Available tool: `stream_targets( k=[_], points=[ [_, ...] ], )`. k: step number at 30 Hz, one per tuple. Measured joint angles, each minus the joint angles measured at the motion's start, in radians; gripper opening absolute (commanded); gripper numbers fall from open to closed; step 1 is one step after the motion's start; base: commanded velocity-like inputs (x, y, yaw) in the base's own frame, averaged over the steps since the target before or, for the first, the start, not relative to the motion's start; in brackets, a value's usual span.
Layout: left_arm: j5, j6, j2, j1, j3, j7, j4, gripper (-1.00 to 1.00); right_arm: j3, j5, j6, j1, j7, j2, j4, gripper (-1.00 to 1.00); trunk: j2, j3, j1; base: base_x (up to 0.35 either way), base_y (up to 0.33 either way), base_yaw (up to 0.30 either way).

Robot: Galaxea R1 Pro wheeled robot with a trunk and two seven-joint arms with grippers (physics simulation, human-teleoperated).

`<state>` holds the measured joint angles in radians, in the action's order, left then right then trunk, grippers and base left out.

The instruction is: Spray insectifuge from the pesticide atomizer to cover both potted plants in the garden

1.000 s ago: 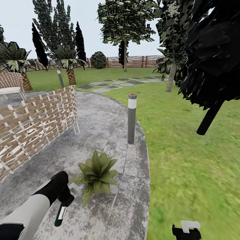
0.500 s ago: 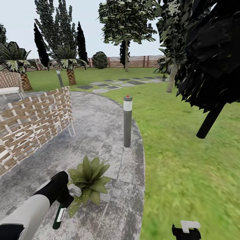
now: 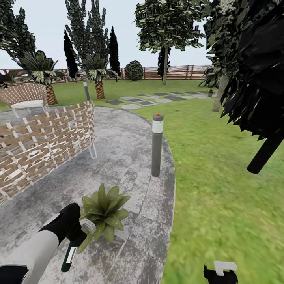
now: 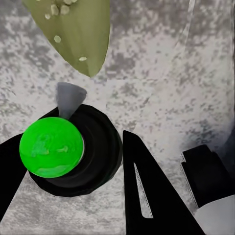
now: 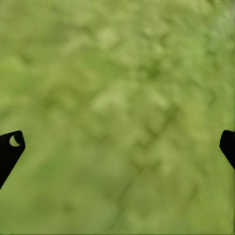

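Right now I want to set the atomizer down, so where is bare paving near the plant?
Bare paving lies between the woven screen and the bollard light, and between the potted plant and the lawn. It is crowded where the left pincer holds the atomizer against the leaves.

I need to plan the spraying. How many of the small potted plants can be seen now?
1. The potted plant sits on the grey patio, beside the left gripper. The second may be out of view.

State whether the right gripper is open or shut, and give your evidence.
Open. In the right wrist view the right gripper's two fingertips sit at opposite edges with nothing but lawn between them.
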<state>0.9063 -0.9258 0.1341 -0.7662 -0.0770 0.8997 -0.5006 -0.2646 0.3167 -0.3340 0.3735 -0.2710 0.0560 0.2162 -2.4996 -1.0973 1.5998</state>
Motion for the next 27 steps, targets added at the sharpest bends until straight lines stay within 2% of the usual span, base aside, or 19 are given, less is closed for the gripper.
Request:
stream_targets(
  k=[7,18,27],
  points=[
    [0.0,0.0,0.0,0.001,-0.001,0.0,-0.001,-1.0,0.0,0.0,0.0,0.0,0.0,0.0,0.0,1.0,0.0,0.0,0.0,0.157,-0.222,0.054],
    [-0.001,0.001,0.002,0.001,-0.003,-0.002,0.0,-1.0,0.0,0.001,0.0,0.0,0.0,0.0,-0.001,1.0,0.0,0.0,0.001,-0.117,-0.262,0.268],
    [-0.001,0.002,0.014,0.003,0.007,-0.004,0.013,-1.0,0.0,0.0,0.0,0.0,0.0,0.0,-0.001,1.0,0.0,0.0,0.0,0.091,-0.253,0.277]
  ],
)
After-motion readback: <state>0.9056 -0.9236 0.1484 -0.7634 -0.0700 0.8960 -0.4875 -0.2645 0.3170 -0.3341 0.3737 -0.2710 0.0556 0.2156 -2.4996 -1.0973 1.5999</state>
